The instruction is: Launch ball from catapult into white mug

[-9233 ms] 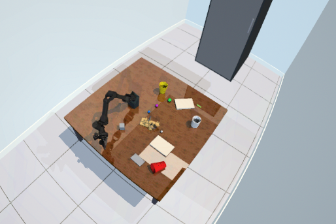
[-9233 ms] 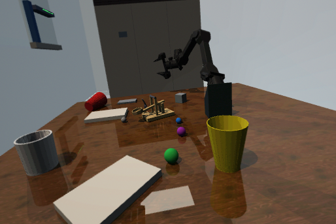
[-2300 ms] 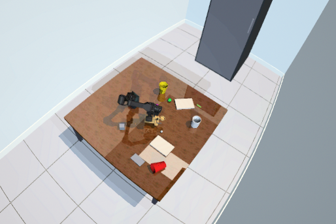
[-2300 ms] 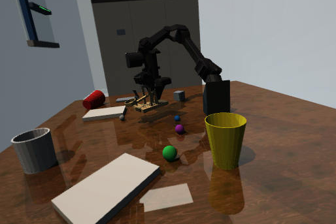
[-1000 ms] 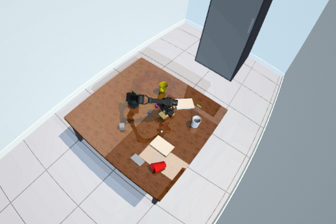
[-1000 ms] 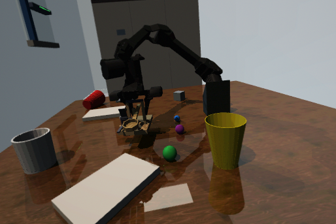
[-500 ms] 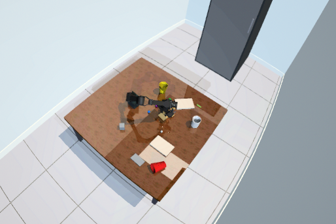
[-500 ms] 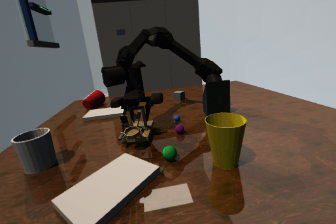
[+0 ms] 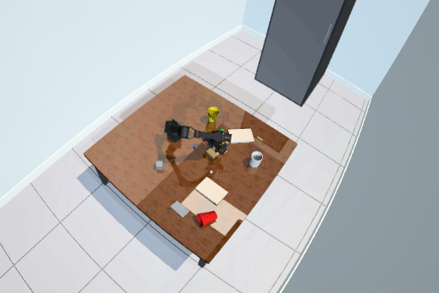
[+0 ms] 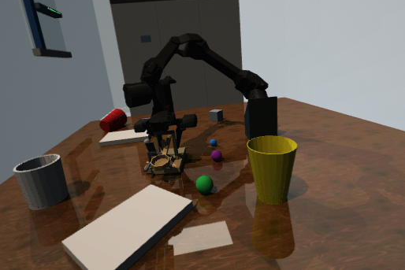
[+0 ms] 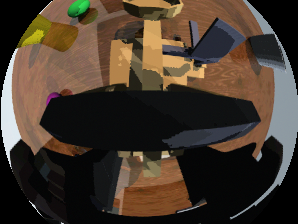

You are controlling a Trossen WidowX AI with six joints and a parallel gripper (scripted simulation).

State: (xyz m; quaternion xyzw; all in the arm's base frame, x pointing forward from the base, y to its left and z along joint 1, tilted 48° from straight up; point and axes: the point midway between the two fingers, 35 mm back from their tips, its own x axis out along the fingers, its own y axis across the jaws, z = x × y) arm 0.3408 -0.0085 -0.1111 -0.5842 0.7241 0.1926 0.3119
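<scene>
The black metal gripper is clamped on the tan wooden catapult, well in from the table's edges.

Between the catapult and the white mug, the counter offers a passage. On the catapult's other side, purple and blue balls obstruct a low sweep toward the arm's base, while the green ball and yellow cup narrow another way.
</scene>
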